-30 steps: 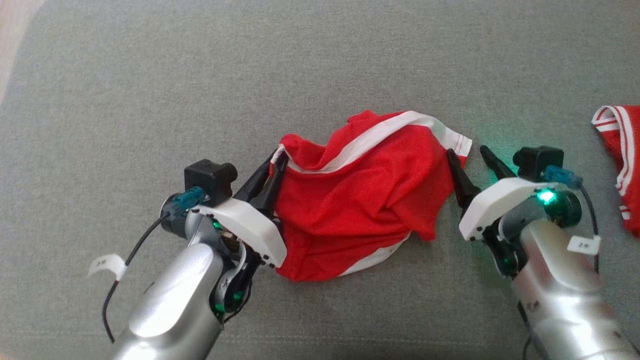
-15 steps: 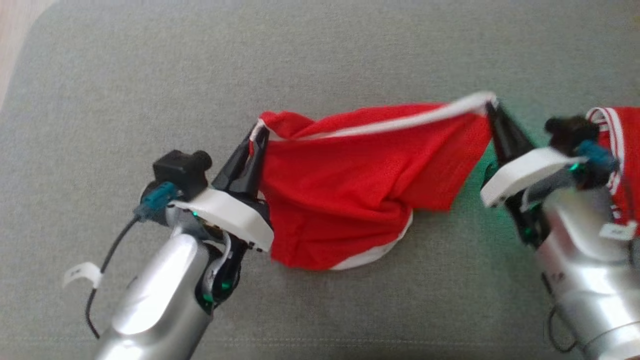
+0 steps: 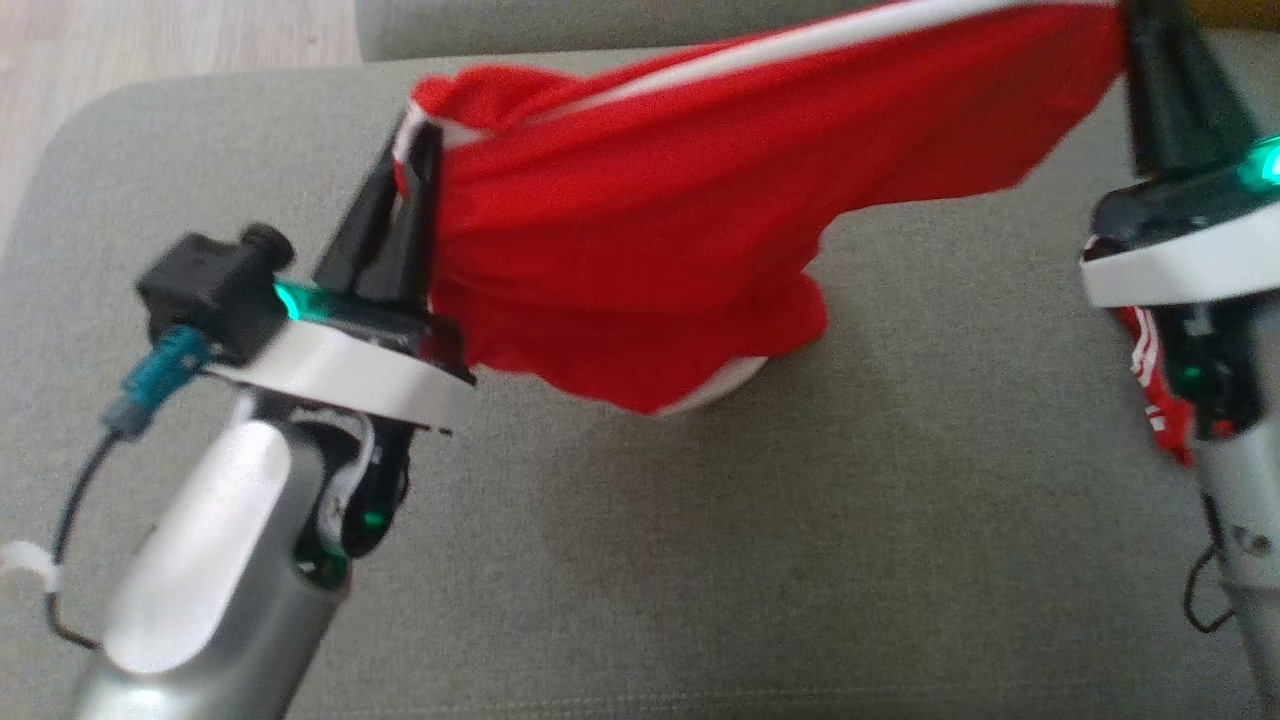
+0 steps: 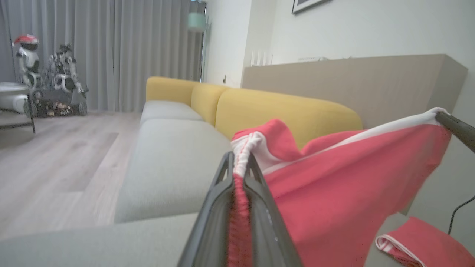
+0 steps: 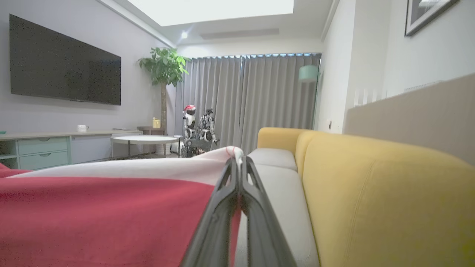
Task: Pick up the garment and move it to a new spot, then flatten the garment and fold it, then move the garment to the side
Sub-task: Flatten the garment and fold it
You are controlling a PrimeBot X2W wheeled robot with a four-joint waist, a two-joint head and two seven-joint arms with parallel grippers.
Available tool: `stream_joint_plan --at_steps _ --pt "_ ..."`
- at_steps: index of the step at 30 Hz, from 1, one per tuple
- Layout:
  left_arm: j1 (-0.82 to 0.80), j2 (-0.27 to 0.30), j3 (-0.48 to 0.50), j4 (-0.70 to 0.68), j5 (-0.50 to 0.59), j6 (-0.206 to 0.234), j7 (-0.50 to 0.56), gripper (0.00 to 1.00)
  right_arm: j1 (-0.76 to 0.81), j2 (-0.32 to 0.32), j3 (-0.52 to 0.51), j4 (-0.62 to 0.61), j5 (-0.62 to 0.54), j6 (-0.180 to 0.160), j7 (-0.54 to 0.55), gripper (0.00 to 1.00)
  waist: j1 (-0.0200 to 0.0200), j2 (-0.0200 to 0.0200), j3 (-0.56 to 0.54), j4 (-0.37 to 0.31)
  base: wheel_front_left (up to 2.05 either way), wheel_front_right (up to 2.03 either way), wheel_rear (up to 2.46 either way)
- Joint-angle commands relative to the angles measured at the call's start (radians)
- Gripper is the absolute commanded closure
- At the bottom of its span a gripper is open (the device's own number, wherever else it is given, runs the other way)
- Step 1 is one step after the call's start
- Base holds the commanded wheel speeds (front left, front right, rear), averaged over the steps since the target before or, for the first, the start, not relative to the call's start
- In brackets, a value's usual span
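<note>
At the left, the left claw [image 3: 412, 150] is clenched on a bunched, elasticated corner of the red mesh garment with a white band [image 3: 640, 200]. That thick gather runs deep between the fingers, so a sharp pull sideways probably couldn't drag it out through the tips. In the middle the cloth sags, and its lowest fold looks to be touching or just above the grey sofa seat cushion [image 3: 800, 560]. If the arms travel without rising, that fold is likely to drag, twist and land crumpled at the new spot. At the right, the right claw [image 3: 1138, 20] is clamped on a thin bite of the white band right at the fingertips. This looks the weaker hold, and further stretching between the arms might pop it free. A second red-and-white garment [image 3: 1160, 400] lies on the cushion beneath that arm and could be snagged or swept along. The task's garment hangs stretched between the two claws, running from the left claw's tips across and upward to the right claw's tips, with its body draped below the line between them.
</note>
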Motion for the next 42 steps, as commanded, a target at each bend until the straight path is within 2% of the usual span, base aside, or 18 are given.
stream_joint_plan --at_steps 1,6,10,17,22,26,31,34,42 --pt "-0.076 0.043 0.068 -0.068 0.017 0.019 0.004 1.0 0.013 -0.014 -0.041 -0.131 -0.022 -0.001 0.049 1.0 0.0 0.0 -0.023 -0.008 0.0 0.0 0.0" --pt "-0.103 0.068 0.084 -0.158 0.043 0.05 0.034 1.0 0.061 -0.002 -0.138 -0.366 -0.069 -0.001 0.181 1.0 0.0 0.0 -0.059 -0.018 0.0 0.0 0.0" --pt "-0.112 0.081 0.095 -0.212 0.052 0.073 0.062 1.0 0.085 0.015 -0.179 -0.47 -0.079 -0.001 0.262 1.0 0.0 0.0 -0.078 -0.025 0.0 0.0 0.0" --pt "-0.116 0.081 0.088 -0.23 0.05 0.082 0.086 1.0 0.112 0.043 -0.192 -0.513 -0.078 -0.001 0.323 1.0 0.0 0.0 -0.087 -0.026 0.0 0.0 0.0" --pt "-0.141 0.063 0.085 -0.194 0.027 0.067 0.081 1.0 0.101 0.054 -0.191 -0.486 -0.064 -0.001 0.343 1.0 0.0 0.0 -0.071 -0.021 0.0 0.0 0.0" --pt "-0.196 0.035 0.083 -0.116 -0.004 0.032 0.065 1.0 0.051 0.06 -0.183 -0.395 -0.034 -0.001 0.337 1.0 0.0 0.0 -0.044 -0.019 0.0 0.0 0.0" --pt "-0.335 -0.002 0.084 0.046 -0.031 -0.033 0.036 1.0 -0.101 0.067 -0.14 -0.195 0.016 -0.001 0.288 1.0 0.0 0.0 0.005 -0.023 0.0 0.0 0.0" --pt "-0.453 -0.032 0.082 0.187 -0.028 -0.072 0.001 1.0 -0.243 0.076 -0.101 -0.042 0.044 -0.001 0.247 1.0 0.0 0.0 0.037 -0.024 0.0 0.0 0.0" --pt "-0.753 -0.13 0.096 0.64 0.009 -0.136 -0.094 1.0 -0.599 0.127 0.04 0.411 0.052 -0.001 0.073 1.0 0.0 0.0 0.105 -0.02 0.0 0.0 0.0"
